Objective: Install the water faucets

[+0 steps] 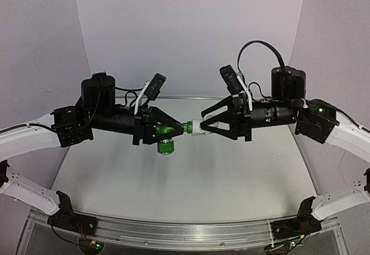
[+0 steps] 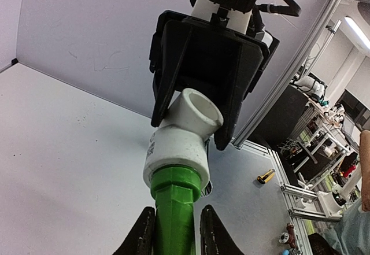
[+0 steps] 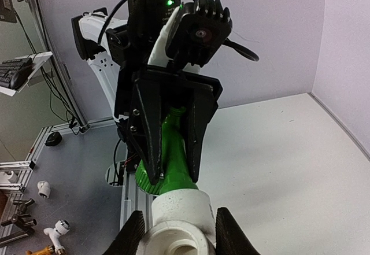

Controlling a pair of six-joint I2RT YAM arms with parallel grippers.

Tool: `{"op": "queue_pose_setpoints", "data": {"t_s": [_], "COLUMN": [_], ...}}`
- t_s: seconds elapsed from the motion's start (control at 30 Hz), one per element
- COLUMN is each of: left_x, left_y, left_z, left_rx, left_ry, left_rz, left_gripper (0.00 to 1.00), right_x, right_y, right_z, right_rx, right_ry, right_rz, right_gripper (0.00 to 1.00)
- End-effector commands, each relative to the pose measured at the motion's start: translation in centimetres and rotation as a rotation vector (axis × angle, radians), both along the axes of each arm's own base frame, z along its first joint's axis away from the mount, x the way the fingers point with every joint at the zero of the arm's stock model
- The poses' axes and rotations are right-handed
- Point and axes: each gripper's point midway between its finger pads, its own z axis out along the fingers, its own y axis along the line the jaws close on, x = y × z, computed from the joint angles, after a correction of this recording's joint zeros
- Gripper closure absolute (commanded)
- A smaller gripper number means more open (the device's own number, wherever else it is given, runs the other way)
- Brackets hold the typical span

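The green tap [image 1: 166, 131] hangs level above the table with its ribbed knob [image 1: 166, 147] pointing down. My left gripper [image 1: 173, 129] is shut on the tap's body. A white fitting [image 1: 197, 128] sits on the tap's right end, and my right gripper [image 1: 204, 126] is shut on it. In the left wrist view the green tap [image 2: 176, 209] runs up between my fingers into the white fitting [image 2: 179, 148]. In the right wrist view the white fitting [image 3: 179, 214] fills the space between my fingers, with the green tap [image 3: 173, 151] beyond it.
A white table [image 1: 185, 180] lies below both arms, with an aluminium rail [image 1: 173, 235] along its near edge and white walls behind and at the sides. Off the table lie a yellow tool [image 2: 266, 177] and loose pipe fittings [image 3: 58, 229].
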Motion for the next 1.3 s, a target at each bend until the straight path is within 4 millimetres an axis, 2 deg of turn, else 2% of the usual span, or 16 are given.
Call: {"op": "queue_pose_setpoints", "data": {"t_s": [0.0,0.2,0.4,0.43,0.53,0.63,0.7,0.8,0.9,1.0,1.13,1.27], "left_x": [-0.9,-0.8,-0.7,-0.7,-0.5,-0.3,-0.4,-0.7,-0.6,-0.2,-0.1,-0.5], "left_y": [0.5,0.9,0.7,0.7,0.9,1.2,1.3,1.3,1.0,0.6,0.4,0.0], "left_z": [4.2,3.9,3.3,3.3,3.9,4.8,5.2,5.6,5.8,5.5,5.4,5.5], "left_rx": [-0.103,-0.075,-0.039,-0.036,-0.060,-0.086,-0.103,-0.128,-0.149,-0.140,-0.147,-0.164], "left_ry": [-0.266,-0.308,-0.336,-0.336,-0.312,-0.264,-0.237,-0.199,-0.173,-0.150,-0.131,-0.116], "left_rz": [0.016,0.042,0.057,0.060,0.080,0.111,0.113,0.095,0.094,0.109,0.108,0.075], "left_gripper": [1.00,1.00,1.00,1.00,1.00,1.00,1.00,1.00,1.00,1.00,1.00,1.00], "right_x": [1.9,3.5,2.6,2.3,2.0,1.9,1.7,1.4,1.0,0.2,-0.6,-0.6], "right_y": [0.1,-0.3,0.0,0.0,-0.2,-0.7,-1.2,-1.5,-1.3,-1.3,-1.5,-0.8], "right_z": [1.6,0.7,0.6,0.7,1.1,1.6,1.7,1.4,1.3,1.5,2.0,2.1], "right_rx": [0.065,0.061,0.065,0.066,0.073,0.077,0.076,0.068,0.064,0.069,0.076,0.066], "right_ry": [0.225,0.348,0.407,0.405,0.340,0.211,0.104,-0.008,-0.046,-0.097,-0.194,-0.298], "right_rz": [-0.067,-0.080,-0.019,-0.001,0.014,0.021,0.028,0.043,0.078,0.107,0.119,0.110], "right_gripper": [0.93,0.98,1.00,0.96,0.47,0.22,0.16,0.12,0.10,0.03,0.02,0.02]}}
